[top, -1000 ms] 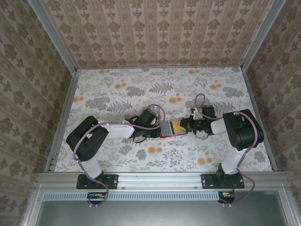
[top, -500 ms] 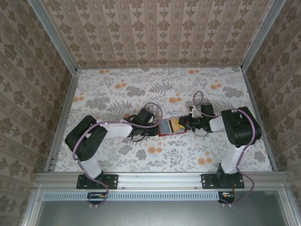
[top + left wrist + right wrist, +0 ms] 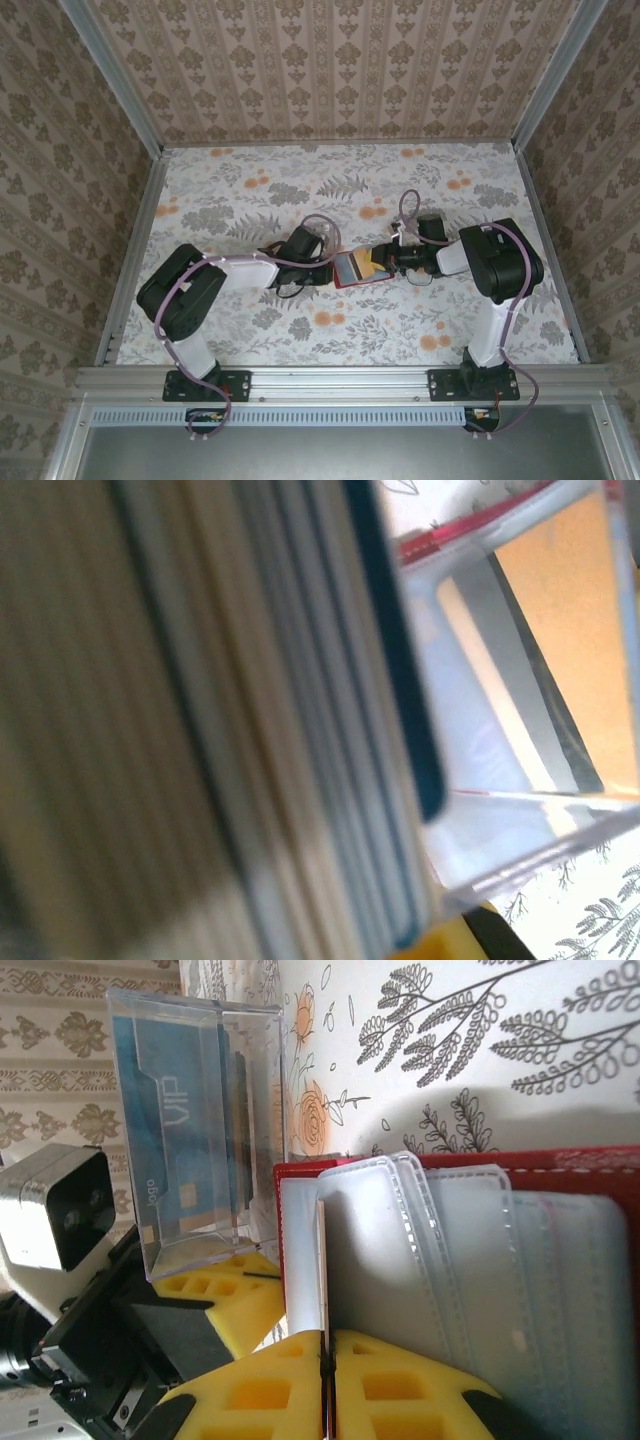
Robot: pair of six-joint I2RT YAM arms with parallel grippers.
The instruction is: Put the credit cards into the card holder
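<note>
Currently my right claw pinches an orange card into the card holder — next, I judge, seat it deeper; left claw, at its 9 o'clock, clamps the clear box.

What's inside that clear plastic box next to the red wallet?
A stack of cards stands in the box. The front one is blue with "VIP" on it. The rest sit behind it, so their faces are hidden and their number can't be told.

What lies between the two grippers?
The open card holder lies between left gripper and right gripper, seen in the top and right wrist views.
</note>
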